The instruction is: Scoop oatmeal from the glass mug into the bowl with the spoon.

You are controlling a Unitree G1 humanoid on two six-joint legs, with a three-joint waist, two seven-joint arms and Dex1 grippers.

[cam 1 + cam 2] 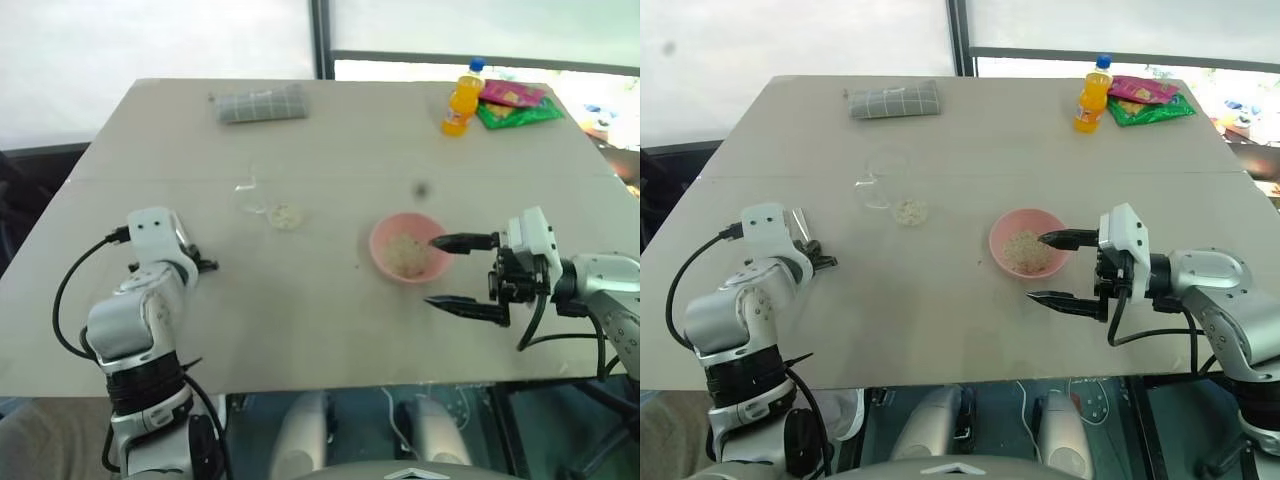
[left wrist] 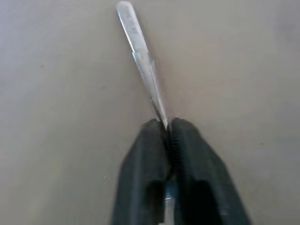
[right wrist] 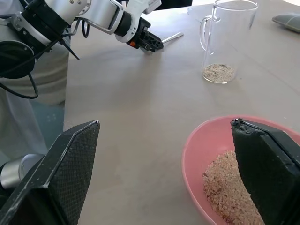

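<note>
From the head, our two eye views look forward and down over the whole table (image 1: 300, 330). Our wrist views sit close above it, and the right one shares the bowl (image 3: 197, 154) and glass mug (image 3: 225, 42) with them.

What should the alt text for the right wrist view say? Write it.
The open right gripper straddles the rim of the pink bowl holding oatmeal. Beyond stands the glass mug, and the left gripper is shut on the spoon.

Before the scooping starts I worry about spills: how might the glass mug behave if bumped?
The glass mug looks tall and narrow, so probably tippy. Holding only a little oatmeal, it is likely light and may slide. Being clear glass, likely fragile.
</note>
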